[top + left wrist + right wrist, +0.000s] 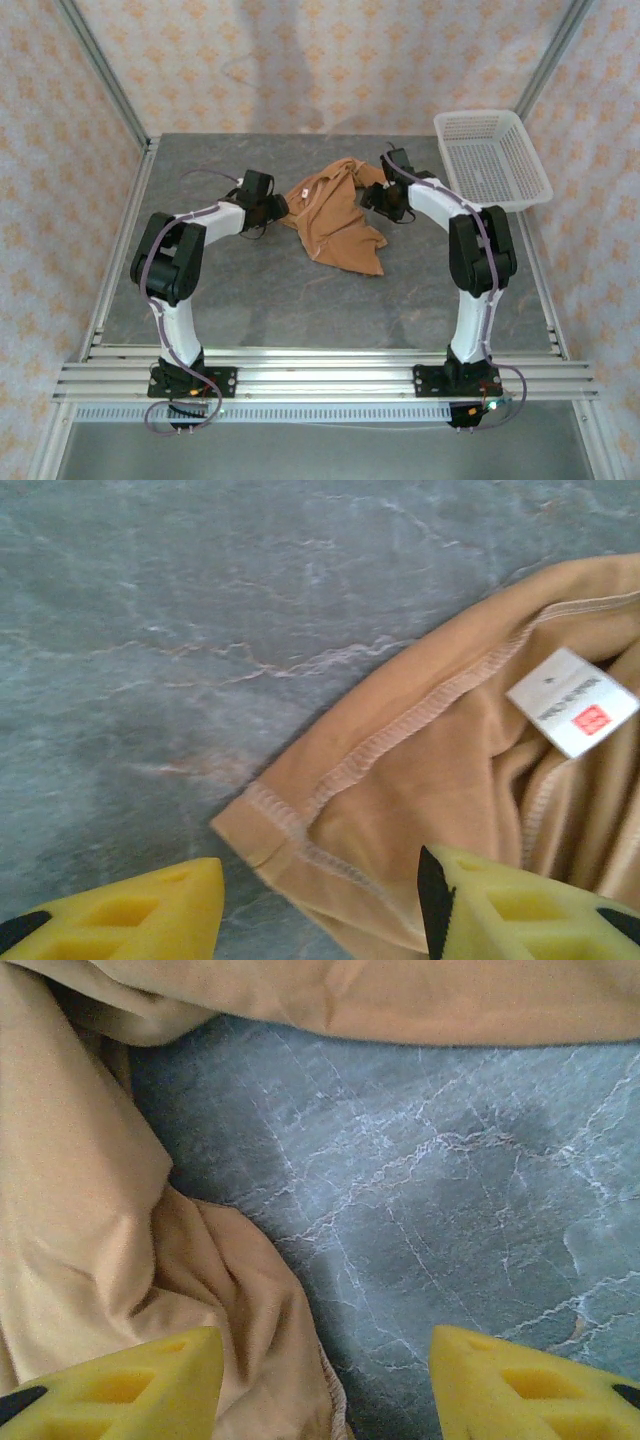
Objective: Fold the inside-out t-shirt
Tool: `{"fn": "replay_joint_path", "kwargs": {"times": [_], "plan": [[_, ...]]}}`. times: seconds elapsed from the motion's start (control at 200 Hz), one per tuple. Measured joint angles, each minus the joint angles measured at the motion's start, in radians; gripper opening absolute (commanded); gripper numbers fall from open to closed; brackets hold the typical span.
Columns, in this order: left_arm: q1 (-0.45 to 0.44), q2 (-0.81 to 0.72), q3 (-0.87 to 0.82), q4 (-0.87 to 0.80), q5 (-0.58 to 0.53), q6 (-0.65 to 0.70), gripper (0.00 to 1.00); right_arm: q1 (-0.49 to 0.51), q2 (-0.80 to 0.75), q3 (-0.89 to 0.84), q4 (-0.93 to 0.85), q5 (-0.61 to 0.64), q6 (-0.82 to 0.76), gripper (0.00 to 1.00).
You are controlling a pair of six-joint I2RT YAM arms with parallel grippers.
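Observation:
The inside-out t-shirt [338, 218] is a tan, crumpled heap at the middle of the grey table, seams outward. My left gripper [283, 209] sits at its left edge. In the left wrist view the yellow fingers [130, 915] stand apart, with a stitched corner of the shirt [400, 780] lying between them and a white label [572, 702] with a red square further in. My right gripper [373, 197] is at the shirt's upper right edge. Its fingers [120, 1385] are wide apart; a fold of cloth [90, 1230] lies by the left one and bare table between them.
A white plastic mesh basket [490, 160] stands at the back right corner of the table [250, 290]. Metal frame posts and patterned walls close in the sides and back. The marbled grey surface [450, 1190] is bare in front of the right gripper.

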Motion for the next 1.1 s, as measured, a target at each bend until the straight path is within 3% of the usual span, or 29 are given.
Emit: {"fn": "replay_joint_path", "kwargs": {"times": [0.335, 0.525, 0.6, 0.681, 0.971, 1.031, 1.101], "plan": [[-0.004, 0.029, 0.041, -0.044, -0.048, 0.006, 0.49, 0.0, 0.005, 0.01, 0.002, -0.024, -0.001, 0.54], [-0.004, 0.072, 0.06, -0.049, -0.063, 0.005, 0.37, 0.001, 0.005, 0.02, 0.002, -0.044, 0.0, 0.54], [-0.004, 0.08, 0.077, -0.05, -0.066, 0.003, 0.24, 0.007, 0.007, 0.032, 0.001, -0.054, 0.0, 0.54], [-0.004, 0.096, 0.09, -0.048, -0.069, -0.009, 0.0, 0.023, 0.02, 0.062, -0.002, -0.058, 0.0, 0.54], [-0.004, 0.099, 0.119, -0.081, -0.071, -0.005, 0.0, 0.088, 0.183, 0.238, -0.003, -0.056, 0.016, 0.55], [-0.004, 0.092, 0.124, -0.102, -0.072, -0.005, 0.0, 0.088, 0.224, 0.269, -0.006, -0.047, 0.023, 0.45], [-0.004, 0.074, 0.134, -0.139, -0.075, -0.004, 0.0, 0.085, 0.261, 0.302, -0.019, -0.036, 0.024, 0.1]]}}
